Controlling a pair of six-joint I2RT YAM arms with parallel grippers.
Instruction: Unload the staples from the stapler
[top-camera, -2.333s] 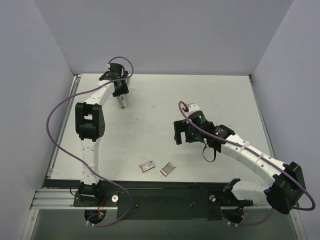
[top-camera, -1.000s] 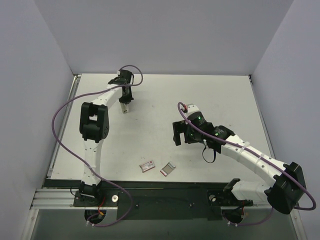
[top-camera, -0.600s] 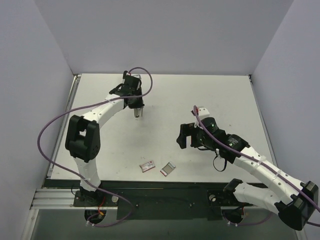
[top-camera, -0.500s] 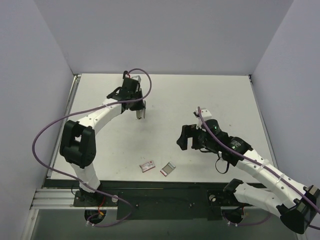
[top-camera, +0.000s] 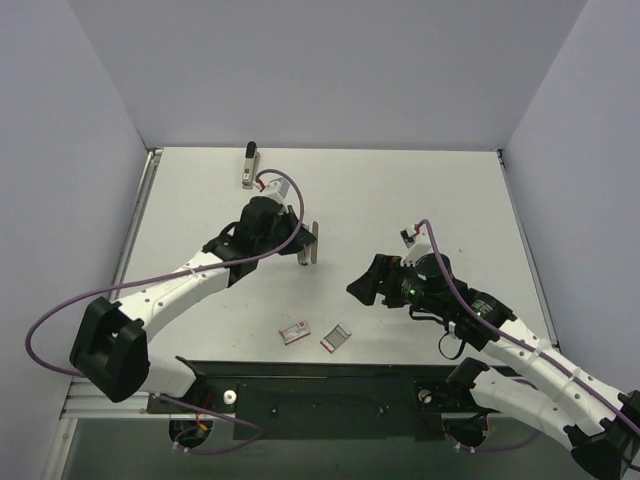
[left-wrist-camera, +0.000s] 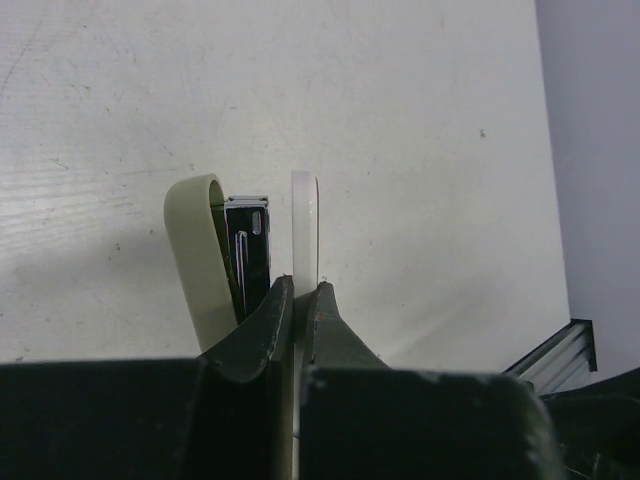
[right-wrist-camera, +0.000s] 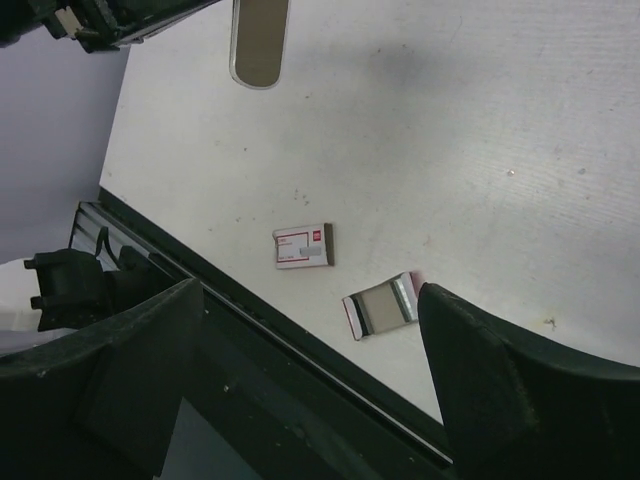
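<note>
A slim grey bar with a black tip lies alone at the back of the table. My left gripper (top-camera: 303, 250) (left-wrist-camera: 302, 285) hangs over the table's middle, shut on the white plate (left-wrist-camera: 304, 215) of the hinged stapler (top-camera: 311, 243). Beside that plate sit a chrome-black channel (left-wrist-camera: 248, 250) and a curved cream cover (left-wrist-camera: 195, 250). The piece's rounded end (right-wrist-camera: 258, 45) shows at the top of the right wrist view. My right gripper (top-camera: 365, 288) (right-wrist-camera: 310, 295) hovers to the right of it, open, nothing between its fingers.
A small red-and-white box (top-camera: 294, 332) (right-wrist-camera: 302, 246) and a small grey box (top-camera: 335, 338) (right-wrist-camera: 380, 305) lie near the front edge, below the right gripper. A black rail (top-camera: 320, 385) runs along the front of the white table (top-camera: 420, 190). Walls close in three sides.
My left arm has swung from the back left to the middle with the cream-and-white piece, uncovering the grey bar at the back. The right gripper has come nearer the front and narrowed slightly.
</note>
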